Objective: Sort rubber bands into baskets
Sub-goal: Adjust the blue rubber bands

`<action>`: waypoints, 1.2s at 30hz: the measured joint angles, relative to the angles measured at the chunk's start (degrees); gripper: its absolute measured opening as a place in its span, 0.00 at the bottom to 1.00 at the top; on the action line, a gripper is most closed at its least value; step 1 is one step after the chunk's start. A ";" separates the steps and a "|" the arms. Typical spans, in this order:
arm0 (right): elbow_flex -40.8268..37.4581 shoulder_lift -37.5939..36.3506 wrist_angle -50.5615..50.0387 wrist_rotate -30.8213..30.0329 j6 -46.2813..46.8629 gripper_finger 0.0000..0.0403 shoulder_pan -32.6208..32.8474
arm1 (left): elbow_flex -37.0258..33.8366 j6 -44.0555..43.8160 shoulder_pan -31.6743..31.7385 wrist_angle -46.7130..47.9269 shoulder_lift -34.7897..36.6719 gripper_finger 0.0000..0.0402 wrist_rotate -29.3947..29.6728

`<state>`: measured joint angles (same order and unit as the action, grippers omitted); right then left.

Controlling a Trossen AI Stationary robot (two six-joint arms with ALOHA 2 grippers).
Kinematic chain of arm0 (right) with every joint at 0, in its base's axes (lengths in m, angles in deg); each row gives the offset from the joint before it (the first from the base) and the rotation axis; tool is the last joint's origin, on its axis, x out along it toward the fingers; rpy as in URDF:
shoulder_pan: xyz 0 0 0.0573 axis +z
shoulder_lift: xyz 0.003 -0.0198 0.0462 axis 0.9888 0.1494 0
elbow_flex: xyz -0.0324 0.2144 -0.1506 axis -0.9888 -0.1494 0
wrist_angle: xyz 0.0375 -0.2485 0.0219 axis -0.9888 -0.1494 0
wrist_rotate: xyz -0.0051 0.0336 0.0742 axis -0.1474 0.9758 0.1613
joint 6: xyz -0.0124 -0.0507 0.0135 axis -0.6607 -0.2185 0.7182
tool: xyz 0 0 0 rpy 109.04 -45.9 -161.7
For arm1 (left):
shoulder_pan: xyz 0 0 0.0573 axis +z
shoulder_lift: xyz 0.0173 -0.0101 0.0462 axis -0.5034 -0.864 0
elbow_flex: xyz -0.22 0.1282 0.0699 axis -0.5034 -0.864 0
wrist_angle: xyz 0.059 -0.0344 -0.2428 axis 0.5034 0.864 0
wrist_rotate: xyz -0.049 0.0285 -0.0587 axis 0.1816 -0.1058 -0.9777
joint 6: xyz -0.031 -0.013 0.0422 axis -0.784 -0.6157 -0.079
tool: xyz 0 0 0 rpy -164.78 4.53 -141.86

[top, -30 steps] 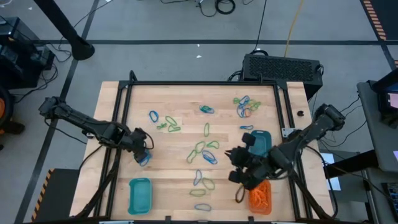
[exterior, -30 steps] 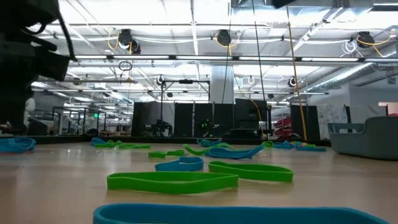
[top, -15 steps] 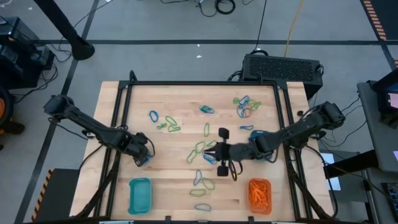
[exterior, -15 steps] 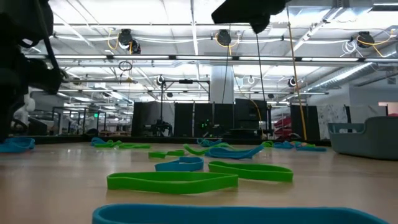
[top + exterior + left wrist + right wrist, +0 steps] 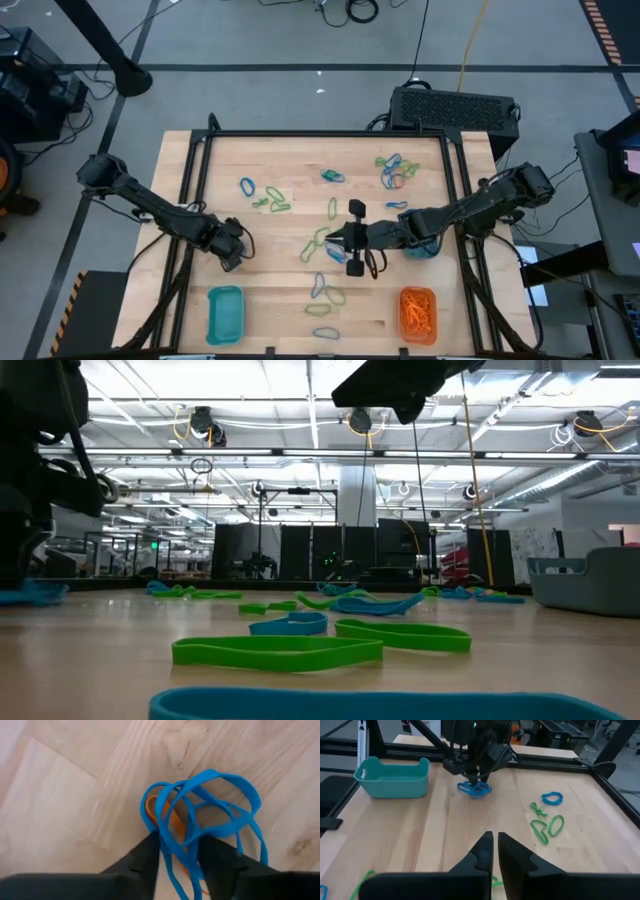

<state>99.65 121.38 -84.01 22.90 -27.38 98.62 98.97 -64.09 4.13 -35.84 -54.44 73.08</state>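
Orange, green and blue rubber bands (image 5: 330,205) lie scattered over the wooden table. A tangle of blue bands with one orange band (image 5: 200,815) lies at the left. My left gripper (image 5: 232,254) points straight down onto it, open, its fingertips (image 5: 180,842) set on either side of some strands. My right gripper (image 5: 336,240) hovers shut and holding nothing over the table's middle, pointing toward the left arm. A teal basket (image 5: 225,313) stands near left, an orange basket (image 5: 418,312) near right, and another teal basket (image 5: 425,240) sits partly under my right arm. My left gripper comes from above, pointing down, with blue strands (image 5: 165,842) of the tangle and part of the orange band between its two fingers. The strands lie against the inner edges of both fingertips. The tangle lies flat on the table.
The orange basket holds several orange bands. Green and blue bands (image 5: 325,290) lie below and near my right gripper, more at the far right (image 5: 392,170). A black frame (image 5: 320,133) edges the table. A dark box (image 5: 455,108) stands behind the far edge.
My right gripper has swung from beside the orange basket toward the table's middle and left, tipping somewhat further up from an already tilted pose. My left gripper has sunk and gone slightly toward the near edge, onto the blue tangle.
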 joint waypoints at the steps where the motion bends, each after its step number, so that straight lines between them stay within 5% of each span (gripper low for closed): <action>1: 0.02 0.00 0.02 -0.02 -0.05 0.04 0.00 | 0.25 0.65 0.02 0.36 0.39 0.27 0.12; 7: 0.05 0.00 0.13 -0.03 -1.44 0.04 -0.47 | 4.18 3.48 0.04 6.73 3.13 0.03 3.73; 19: 0.08 0.00 -0.05 -0.02 -2.31 0.04 -1.09 | 7.81 5.61 0.04 12.87 6.75 0.04 7.25; 28: 0.08 0.00 -0.05 -0.02 -2.07 0.04 -1.14 | 7.81 8.13 1.77 14.56 6.74 0.04 17.14; 36: 0.08 0.00 -0.05 0.08 -1.49 0.04 -1.11 | 6.75 7.95 5.21 15.71 6.23 0.04 15.38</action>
<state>99.73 121.38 -84.06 22.98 -28.87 97.51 105.72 -56.13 9.34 -20.13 -48.21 88.46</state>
